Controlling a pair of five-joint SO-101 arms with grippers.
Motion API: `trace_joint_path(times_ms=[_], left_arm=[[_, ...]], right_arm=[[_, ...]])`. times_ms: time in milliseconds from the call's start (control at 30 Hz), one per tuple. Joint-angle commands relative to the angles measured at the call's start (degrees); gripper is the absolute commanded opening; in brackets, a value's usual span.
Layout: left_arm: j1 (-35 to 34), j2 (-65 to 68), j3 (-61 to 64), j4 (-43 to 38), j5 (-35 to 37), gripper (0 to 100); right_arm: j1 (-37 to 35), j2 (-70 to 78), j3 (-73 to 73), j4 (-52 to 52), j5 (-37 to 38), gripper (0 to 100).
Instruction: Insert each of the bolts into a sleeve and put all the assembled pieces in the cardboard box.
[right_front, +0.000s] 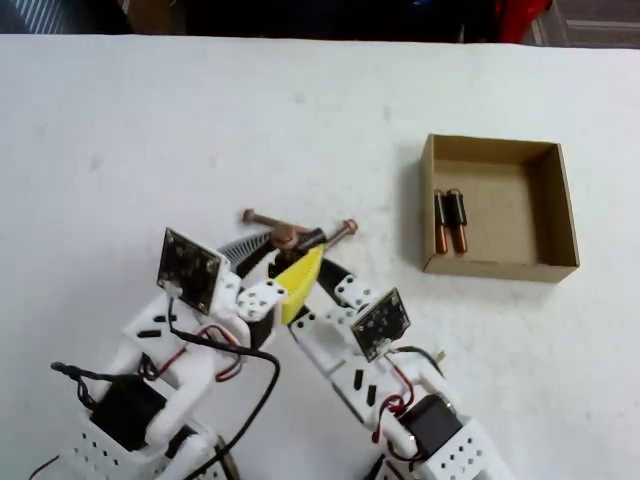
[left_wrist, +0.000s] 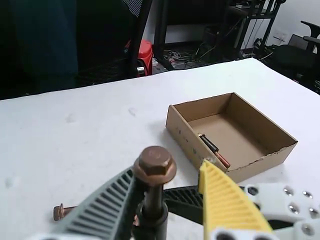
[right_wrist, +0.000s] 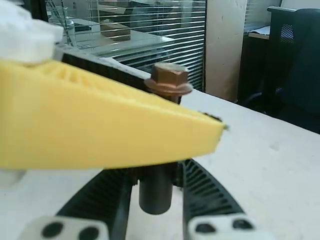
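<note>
Bolt (left_wrist: 156, 165) stands upright, hex head on top, shank down inside a black sleeve (right_wrist: 155, 192). The pair is held up off the white table (right_front: 150, 120), near the front middle, left of the cardboard box (right_front: 495, 268).

Right claw (right_wrist: 156, 185), black ribbed fingers, is closed on the sleeve from both sides, gripping it below the bolt head.

Left claw (left_wrist: 170, 172) sits around the same bolt. Its grey ribbed finger (left_wrist: 107, 205) is right against the bolt and sleeve, and its yellow finger (left_wrist: 225, 200) stands off to the other side with a visible gap. So it is partly open and not clamping anything. In the right wrist view the yellow finger crosses in front of the bolt, just under the head.

Two loose bolts lie flat on the table just past the claws. One (right_front: 262, 217) is to the left. The other bolt (right_front: 342, 230) is to the right, and I can't tell if its inner end sits in anything.

The box is open-topped and well apart from the claws on the right. Two finished pieces (right_front: 450, 222) lie side by side in it, along its left wall.
</note>
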Motion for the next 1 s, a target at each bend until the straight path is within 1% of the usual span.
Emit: trace_joint_path(times_ms=[0,233,367,633,767,967], left_arm=[[0.22,-0.84,-0.53,-1.58,-0.62,21],[0.13,-0.75,0.18,-1.58,-0.62,21],[-1.45,-0.75,1.58,-1.58,-0.62,21],[-1.45,-0.75,2.11,-1.93,-0.70,21],[-1.45,-0.75,2.29,-1.58,-4.13,21],[-1.45,-0.75,2.29,-1.58,-4.66,21]], right_arm=[[-0.13,-0.84,0.53,-0.22,1.14,1.7],[-0.13,-0.84,0.53,-0.04,1.23,1.7],[-0.13,-0.84,0.53,0.92,1.23,1.7],[-0.13,-0.84,0.53,0.92,1.32,1.7],[-0.13,-0.84,0.53,0.92,1.32,1.7],[-0.13,-0.84,0.53,0.92,1.32,1.7]])
